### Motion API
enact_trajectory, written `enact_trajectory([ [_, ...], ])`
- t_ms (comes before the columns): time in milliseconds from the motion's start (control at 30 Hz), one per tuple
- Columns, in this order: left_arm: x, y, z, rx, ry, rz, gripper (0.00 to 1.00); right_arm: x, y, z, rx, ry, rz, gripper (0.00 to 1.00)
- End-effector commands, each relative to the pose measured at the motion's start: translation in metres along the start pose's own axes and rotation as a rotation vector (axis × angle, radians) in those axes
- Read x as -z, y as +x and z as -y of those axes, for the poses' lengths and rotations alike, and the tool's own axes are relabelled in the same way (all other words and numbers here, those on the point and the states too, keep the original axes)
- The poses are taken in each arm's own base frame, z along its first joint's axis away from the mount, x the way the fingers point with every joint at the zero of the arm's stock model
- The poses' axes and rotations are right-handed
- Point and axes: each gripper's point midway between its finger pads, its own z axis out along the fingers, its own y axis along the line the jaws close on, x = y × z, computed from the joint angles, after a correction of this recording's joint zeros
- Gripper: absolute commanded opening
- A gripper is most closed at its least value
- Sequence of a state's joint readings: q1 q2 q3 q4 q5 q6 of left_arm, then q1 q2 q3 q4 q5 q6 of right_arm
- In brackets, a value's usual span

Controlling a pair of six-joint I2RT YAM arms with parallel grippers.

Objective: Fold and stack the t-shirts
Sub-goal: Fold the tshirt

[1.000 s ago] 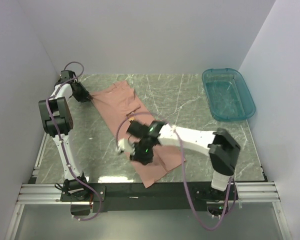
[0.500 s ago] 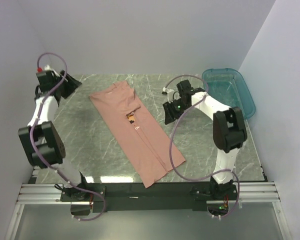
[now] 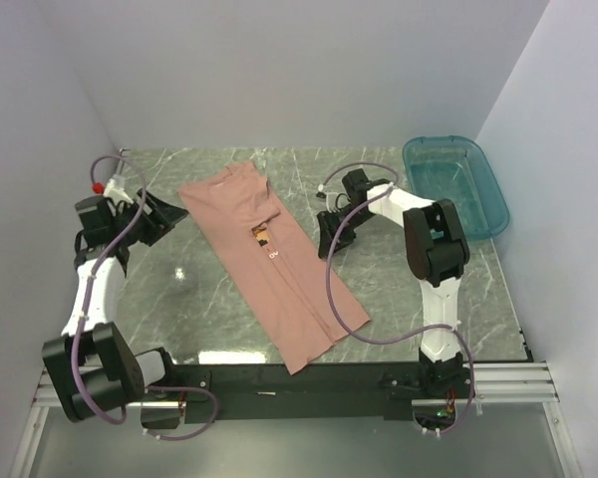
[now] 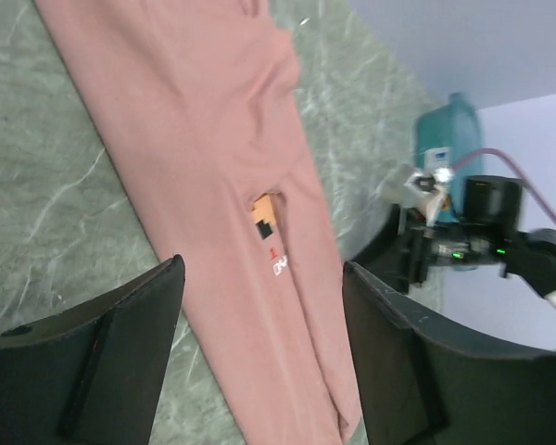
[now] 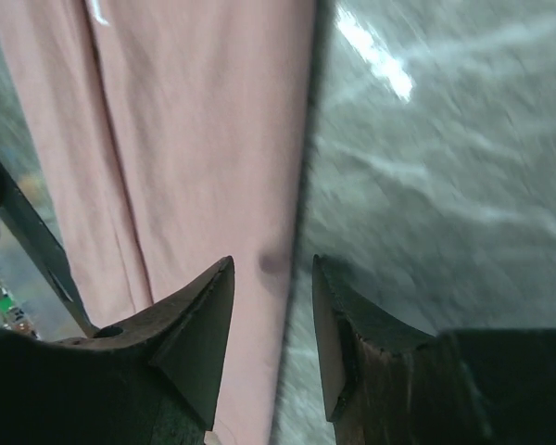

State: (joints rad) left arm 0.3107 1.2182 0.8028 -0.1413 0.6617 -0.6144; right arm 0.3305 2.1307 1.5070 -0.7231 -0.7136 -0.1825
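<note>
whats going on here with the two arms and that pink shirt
One salmon-pink t-shirt lies on the marble table, folded lengthwise into a long narrow strip, with a bit of its print showing at the middle seam. Neither arm holds it. The left claw is wide open off the strip's far left end, and the right claw, open with a narrow gap, hangs near its right edge. Only this one shirt is in view, so no stack yet. A teal tub sits at the far right.
</note>
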Motion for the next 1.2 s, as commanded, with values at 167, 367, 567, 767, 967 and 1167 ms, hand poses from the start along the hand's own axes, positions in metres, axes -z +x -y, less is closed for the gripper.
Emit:
enact_trajectory([
  [167, 0.022, 0.019, 0.0, 0.031, 0.115, -0.023, 0.73, -0.024, -0.005, -0.002, -0.005, 0.001, -0.036, 0.37],
  [367, 0.022, 0.034, 0.01, 0.066, 0.172, -0.056, 0.72, -0.022, -0.003, 0.008, -0.033, 0.028, -0.031, 0.07],
  [567, 0.0, 0.052, 0.017, 0.051, 0.142, -0.135, 0.71, -0.001, -0.003, 0.026, -0.089, 0.058, 0.031, 0.0],
  [767, -0.032, 0.055, 0.026, 0.039, 0.105, -0.179, 0.7, 0.024, 0.011, 0.051, -0.182, 0.07, 0.077, 0.0],
  [967, -0.085, 0.042, 0.034, -0.043, 0.017, -0.242, 0.68, 0.036, 0.048, 0.06, -0.185, 0.066, 0.032, 0.05],
  [1167, -0.136, 0.029, 0.029, -0.136, -0.138, -0.268, 0.65, 0.066, 0.042, 0.052, -0.074, 0.115, 0.088, 0.34],
])
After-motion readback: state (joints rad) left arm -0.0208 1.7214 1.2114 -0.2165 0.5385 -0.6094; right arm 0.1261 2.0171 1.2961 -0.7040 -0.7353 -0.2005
